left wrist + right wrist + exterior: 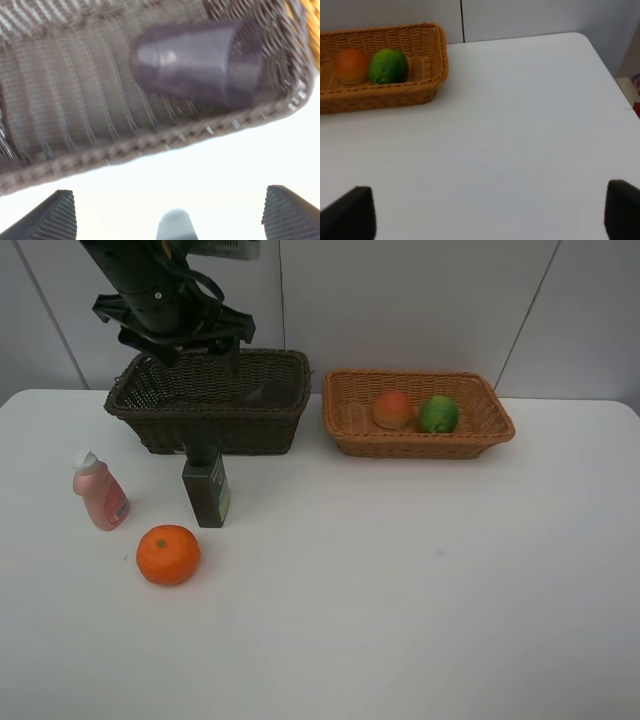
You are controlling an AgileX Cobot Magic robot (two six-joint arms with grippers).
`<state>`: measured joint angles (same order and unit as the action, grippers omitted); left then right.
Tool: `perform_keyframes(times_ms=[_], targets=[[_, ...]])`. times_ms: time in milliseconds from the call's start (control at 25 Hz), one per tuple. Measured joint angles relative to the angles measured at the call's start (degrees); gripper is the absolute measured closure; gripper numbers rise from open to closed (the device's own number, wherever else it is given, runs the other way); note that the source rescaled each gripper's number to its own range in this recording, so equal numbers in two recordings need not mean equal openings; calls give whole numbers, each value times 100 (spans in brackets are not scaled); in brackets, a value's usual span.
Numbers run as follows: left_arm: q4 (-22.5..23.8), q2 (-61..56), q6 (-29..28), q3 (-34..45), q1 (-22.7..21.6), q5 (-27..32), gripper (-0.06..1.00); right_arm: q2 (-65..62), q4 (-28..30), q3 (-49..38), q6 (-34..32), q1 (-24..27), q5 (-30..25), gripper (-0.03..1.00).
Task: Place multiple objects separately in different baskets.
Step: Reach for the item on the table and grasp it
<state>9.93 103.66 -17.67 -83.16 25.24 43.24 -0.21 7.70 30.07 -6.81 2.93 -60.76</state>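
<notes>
While left gripper [200,352] hung open, empty, over dark basket [150,412] at tabletop's back-left, dark green bottle [206,490] stood upright just before basket's front wall, almost under jaws, long axis vertical. Blurred cap [175,225] between jaws was probably its. Right gripper [490,215] open, empty, well apart toward right edge.

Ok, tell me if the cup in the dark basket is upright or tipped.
Tipped: the cup lies on its side on the dark basket floor.
</notes>
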Motion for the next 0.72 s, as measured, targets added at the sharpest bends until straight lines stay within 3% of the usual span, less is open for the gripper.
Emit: perform_keyframes(times_ms=[320,440,720], targets=[[-78,-267,-696,389,504,692,-2,0,0,0,0,0,0,-1],[-110,-272,-1283,389,562,998,-2,0,0,0,0,0,0,-1],[341,-277,-2484,552,562,1476,-2,0,0,0,0,0,0,-1]])
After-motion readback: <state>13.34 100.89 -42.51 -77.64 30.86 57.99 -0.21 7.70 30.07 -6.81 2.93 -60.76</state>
